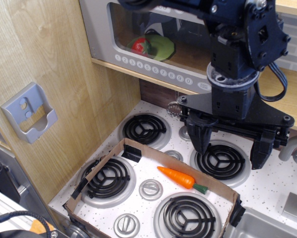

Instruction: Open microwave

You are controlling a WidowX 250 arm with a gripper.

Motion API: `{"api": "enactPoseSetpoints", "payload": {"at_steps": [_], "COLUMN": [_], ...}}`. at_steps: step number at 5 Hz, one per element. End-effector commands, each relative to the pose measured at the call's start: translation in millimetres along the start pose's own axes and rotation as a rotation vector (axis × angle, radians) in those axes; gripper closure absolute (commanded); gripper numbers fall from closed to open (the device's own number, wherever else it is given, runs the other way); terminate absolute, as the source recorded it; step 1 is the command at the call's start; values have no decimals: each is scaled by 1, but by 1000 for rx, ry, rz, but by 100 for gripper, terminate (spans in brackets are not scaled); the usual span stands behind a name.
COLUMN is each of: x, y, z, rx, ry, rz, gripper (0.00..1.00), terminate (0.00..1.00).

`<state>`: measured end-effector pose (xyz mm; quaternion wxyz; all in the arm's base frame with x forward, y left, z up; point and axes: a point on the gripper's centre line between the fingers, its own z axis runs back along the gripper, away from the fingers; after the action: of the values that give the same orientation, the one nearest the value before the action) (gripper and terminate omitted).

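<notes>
The grey microwave (101,34) sits on a wooden shelf at the top, with a clear window door and a row of round white buttons (153,69) along its lower edge. A red and green toy (151,46) shows through the window. The door looks shut. The black arm covers the microwave's right side, and its handle is hidden. My gripper (229,148) hangs below the shelf, over the back right burner (220,161). Its two black fingers (198,141) are spread wide and hold nothing. It does not touch the microwave.
A toy stove top with several black coil burners lies below, with a low cardboard frame (138,153) around its front part. An orange carrot (181,178) lies between the burners. A grey wall holder (29,111) is on the wooden panel at left. A grey faucet (292,148) and a sink edge (267,223) are at right.
</notes>
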<state>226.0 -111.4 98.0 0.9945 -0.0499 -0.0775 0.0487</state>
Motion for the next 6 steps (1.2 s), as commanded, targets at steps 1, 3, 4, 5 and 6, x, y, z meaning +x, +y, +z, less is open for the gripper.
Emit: {"api": "enactPoseSetpoints", "payload": {"at_steps": [1, 3, 4, 5, 6], "x": [0, 33, 60, 83, 101], "y": [0, -1, 4, 10, 18], "z": [0, 4, 8, 12, 15], "rx": [0, 43, 50, 60, 82], "ry": [0, -81, -87, -90, -79], "rz": [0, -23, -68, -108, -128], "gripper": [0, 0, 0, 0, 0], "terminate": [0, 0, 0, 0, 0]}}
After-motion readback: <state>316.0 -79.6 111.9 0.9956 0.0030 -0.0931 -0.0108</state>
